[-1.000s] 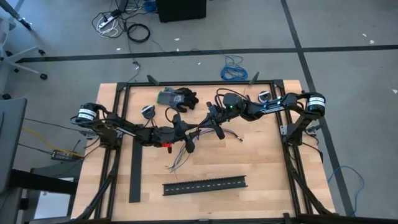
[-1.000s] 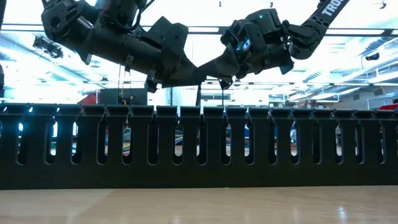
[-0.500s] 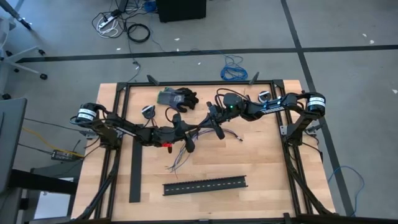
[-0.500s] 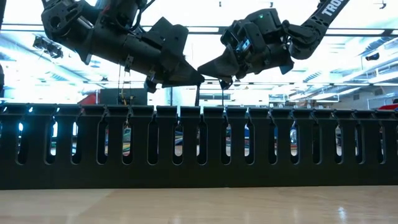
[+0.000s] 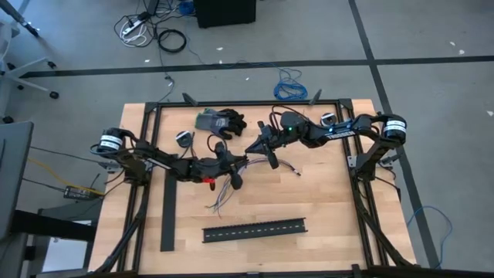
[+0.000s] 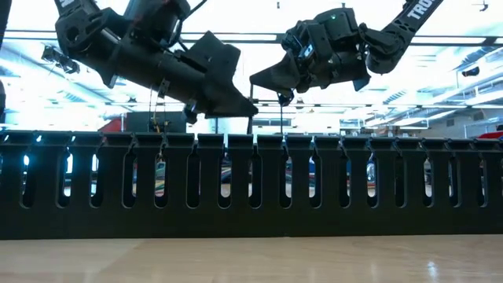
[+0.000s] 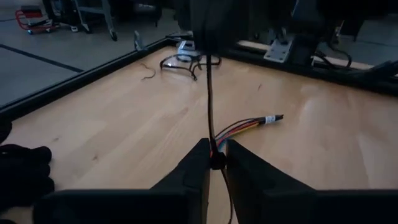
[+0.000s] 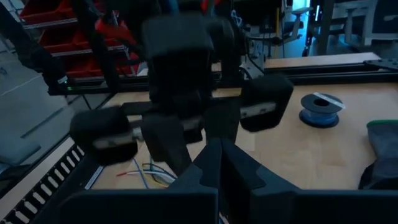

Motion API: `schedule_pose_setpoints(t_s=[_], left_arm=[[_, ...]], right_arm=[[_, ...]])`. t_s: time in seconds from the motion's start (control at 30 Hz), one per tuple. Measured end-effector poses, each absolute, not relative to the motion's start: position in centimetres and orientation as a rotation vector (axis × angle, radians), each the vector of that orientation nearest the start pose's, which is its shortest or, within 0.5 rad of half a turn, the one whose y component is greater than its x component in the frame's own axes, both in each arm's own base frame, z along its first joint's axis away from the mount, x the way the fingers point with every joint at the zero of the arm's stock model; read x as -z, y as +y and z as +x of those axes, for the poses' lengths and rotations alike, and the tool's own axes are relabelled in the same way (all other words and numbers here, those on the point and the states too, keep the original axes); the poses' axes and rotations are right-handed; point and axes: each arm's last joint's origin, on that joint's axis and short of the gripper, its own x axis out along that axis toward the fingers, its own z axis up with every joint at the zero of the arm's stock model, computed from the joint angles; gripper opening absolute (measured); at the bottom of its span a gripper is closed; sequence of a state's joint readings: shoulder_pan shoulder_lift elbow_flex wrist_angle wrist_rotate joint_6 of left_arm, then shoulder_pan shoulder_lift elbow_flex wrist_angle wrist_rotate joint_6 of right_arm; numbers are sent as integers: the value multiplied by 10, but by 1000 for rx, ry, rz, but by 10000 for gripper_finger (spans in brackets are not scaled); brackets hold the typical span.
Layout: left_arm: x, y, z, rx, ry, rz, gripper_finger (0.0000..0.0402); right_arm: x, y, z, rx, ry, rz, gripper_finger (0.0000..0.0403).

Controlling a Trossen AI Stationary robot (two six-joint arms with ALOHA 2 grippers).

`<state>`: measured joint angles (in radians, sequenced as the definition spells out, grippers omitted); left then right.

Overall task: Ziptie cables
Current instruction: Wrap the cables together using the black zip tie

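Overhead, left pincer (image 5: 245, 159) nipping thin strand, right pincer (image 5: 251, 148) closed, tips apart

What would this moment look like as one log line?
left gripper: shut on thin black zip tie | right gripper: shut, close above | black slotted channel: untouched

A black slotted channel (image 5: 255, 229) lies near a flat black strip (image 5: 168, 211).

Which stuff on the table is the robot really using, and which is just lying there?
In use:
- bundle of thin multicoloured wires
- left gripper, shut on a thin dark strand
- right gripper

Lying about:
- long black slotted channel
- flat black bar
- black glove
- blue wire spool
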<state>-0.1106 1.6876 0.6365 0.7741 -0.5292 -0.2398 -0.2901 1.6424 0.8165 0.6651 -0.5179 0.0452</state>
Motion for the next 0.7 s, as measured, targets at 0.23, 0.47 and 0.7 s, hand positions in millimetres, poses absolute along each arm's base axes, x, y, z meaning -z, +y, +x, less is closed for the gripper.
schedule_pose_setpoints(t_s=[0.23,0.47,0.7], left_arm=[[-147,-20,316,-450,235,-139,40],[-146,-20,316,-469,238,-134,40],[-146,-20,315,-471,242,-132,40]], right_arm=[[-214,-91,329,-204,142,111,0],[-215,-100,327,-178,139,112,0],[-218,-105,325,-165,109,106,0]])
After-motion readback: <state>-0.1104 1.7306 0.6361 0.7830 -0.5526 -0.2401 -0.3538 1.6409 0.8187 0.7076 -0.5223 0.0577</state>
